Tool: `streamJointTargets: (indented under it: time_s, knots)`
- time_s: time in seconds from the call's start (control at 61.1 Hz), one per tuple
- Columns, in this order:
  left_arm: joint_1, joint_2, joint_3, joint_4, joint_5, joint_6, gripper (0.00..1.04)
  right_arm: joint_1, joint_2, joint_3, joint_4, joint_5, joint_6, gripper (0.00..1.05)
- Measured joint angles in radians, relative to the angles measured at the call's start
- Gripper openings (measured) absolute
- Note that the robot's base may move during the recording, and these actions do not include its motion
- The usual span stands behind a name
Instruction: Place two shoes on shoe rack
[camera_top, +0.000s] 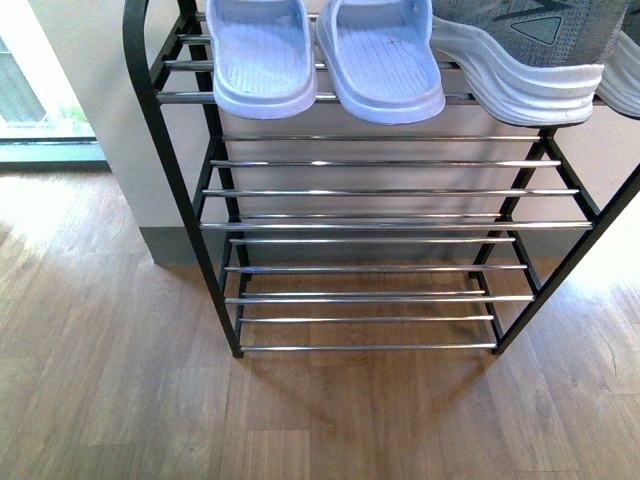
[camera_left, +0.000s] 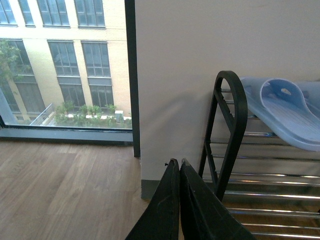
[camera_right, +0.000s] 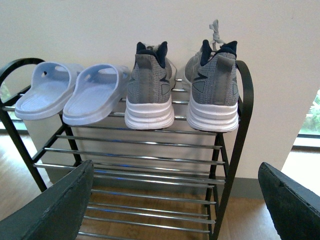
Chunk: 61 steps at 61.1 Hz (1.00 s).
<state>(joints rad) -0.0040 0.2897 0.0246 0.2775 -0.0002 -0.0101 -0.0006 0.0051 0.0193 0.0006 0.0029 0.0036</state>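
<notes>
Sneakers (camera_right: 180, 87) and slippers (camera_right: 70, 92) sit on top shelf of shoe rack (camera_right: 150, 160). Right claw (camera_right: 175, 200) wide open, empty; left claw (camera_left: 179, 200) closed, empty. Judgement: placing done; back arms straight off, clear of frame.

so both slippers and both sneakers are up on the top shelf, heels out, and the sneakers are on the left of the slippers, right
Not quite. The sneakers stand to the right of the slippers, not the left. The right wrist view shows all four shoes on the rack's top shelf with heels facing out; the rest of your statement holds.
</notes>
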Motion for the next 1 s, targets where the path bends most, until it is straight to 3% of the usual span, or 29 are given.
streamJointTargets:
  time_s: [0.377, 0.475, 0.77, 0.999]
  knots:
    - [0.0, -0.111, -0.011, -0.098, 0.0, 0.001, 0.01, 0.0, 0.0, 0.0, 0.0, 0.0, 0.0, 0.95]
    - [0.0, -0.256, -0.011, -0.268, 0.0, 0.001, 0.01, 0.0, 0.0, 0.0, 0.0, 0.0, 0.0, 0.95]
    - [0.002, -0.273, -0.011, -0.278, 0.0, 0.001, 0.01, 0.0, 0.0, 0.0, 0.0, -0.002, 0.0, 0.95]
    - [0.002, -0.273, -0.011, -0.278, 0.0, 0.001, 0.45, 0.0, 0.0, 0.0, 0.0, -0.002, 0.0, 0.95]
